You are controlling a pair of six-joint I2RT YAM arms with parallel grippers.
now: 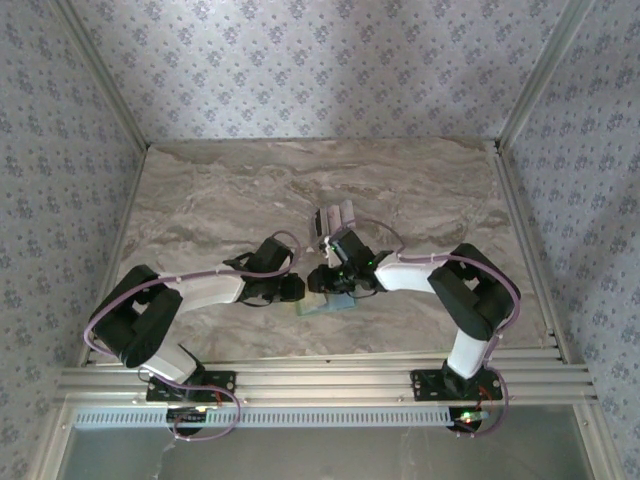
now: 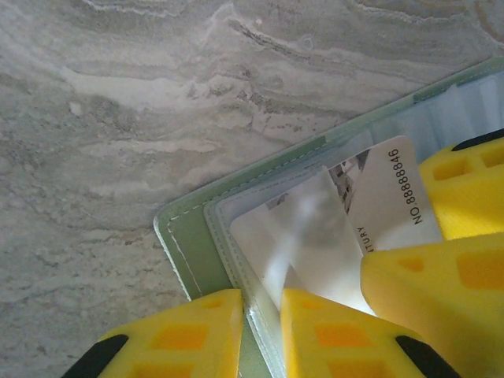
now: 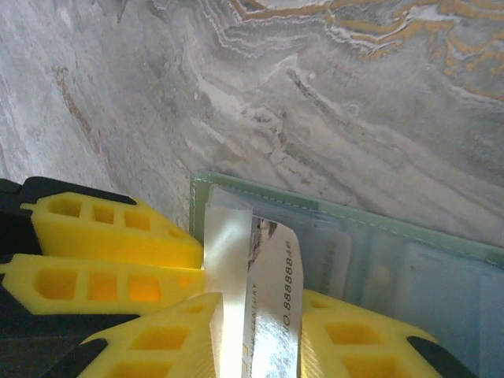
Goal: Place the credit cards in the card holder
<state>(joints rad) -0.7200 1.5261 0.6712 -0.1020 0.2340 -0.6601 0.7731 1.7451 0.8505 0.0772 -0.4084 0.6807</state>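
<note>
The pale-green card holder (image 1: pixel 336 308) lies open on the marble, near the front centre. My left gripper (image 2: pixel 262 303) is slightly open at the edge of its clear inner sleeve, next to the green cover (image 2: pixel 189 236). A white credit card (image 3: pixel 279 268) printed with a number stands partly inside that sleeve. The same card (image 2: pixel 390 197) shows under the clear plastic. My right gripper (image 3: pixel 260 307) has its jaws apart on either side of the card and the shiny flap. Both grippers meet over the holder, left (image 1: pixel 300 290) and right (image 1: pixel 325 278). More credit cards (image 1: pixel 335 218) lie just behind them.
The marble table (image 1: pixel 220 200) is boxed in by patterned walls at the left, back and right. An aluminium rail (image 1: pixel 320 382) with both arm bases runs along the near edge. The right arm's elbow (image 1: pixel 480 290) rises at the right.
</note>
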